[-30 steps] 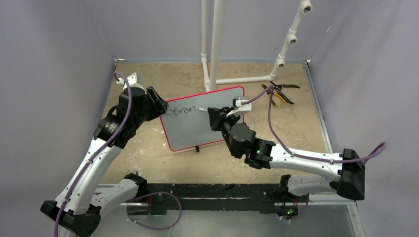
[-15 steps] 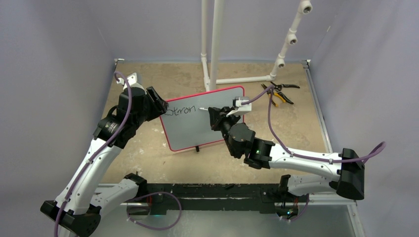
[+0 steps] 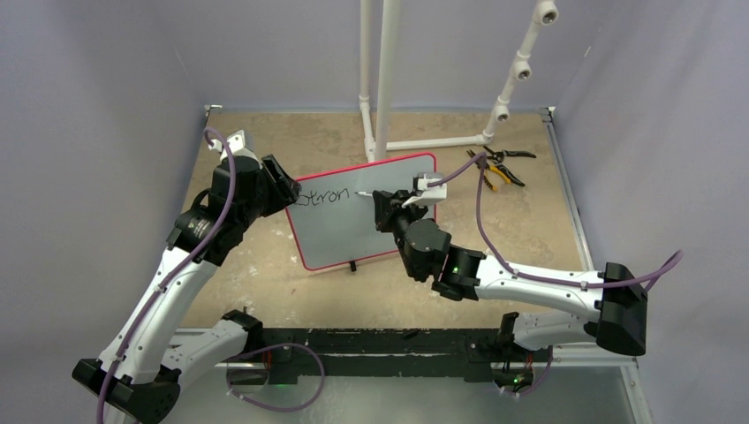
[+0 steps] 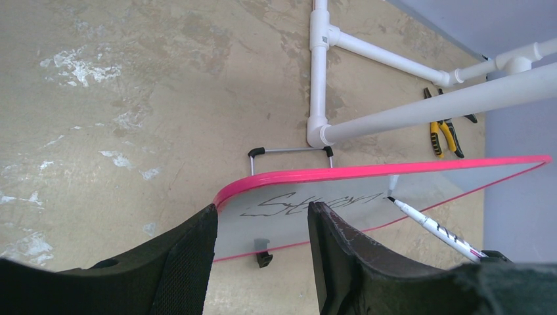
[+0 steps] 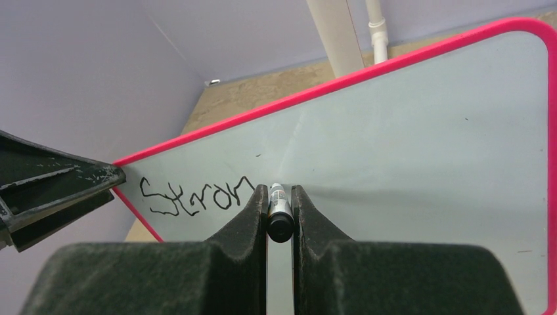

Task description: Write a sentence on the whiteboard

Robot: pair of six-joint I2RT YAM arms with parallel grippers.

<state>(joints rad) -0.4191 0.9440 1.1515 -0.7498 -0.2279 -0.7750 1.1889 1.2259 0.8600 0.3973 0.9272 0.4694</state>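
Observation:
The whiteboard [image 3: 389,230], red-edged, stands tilted on small black feet mid-table. The sentence [image 3: 323,198] reads only "Stron" in black at the board's upper left; it also shows in the left wrist view [image 4: 315,203] and the right wrist view [image 5: 197,195]. My right gripper [image 3: 386,210] [image 5: 279,191] is shut on a white marker [image 5: 278,209], whose tip sits at the board just right of the "n" [image 4: 433,226]. My left gripper [image 3: 284,187] [image 4: 261,213] is open at the board's left corner. I cannot tell if it touches.
A white PVC pipe frame [image 3: 386,79] stands just behind the board. Yellow-handled pliers [image 3: 499,166] lie at the back right. Purple walls close in the table on three sides. The right arm's purple cable arcs over the board's right end.
My right arm has shifted slightly left with the marker. The writing looks the same and the left arm has not moved.

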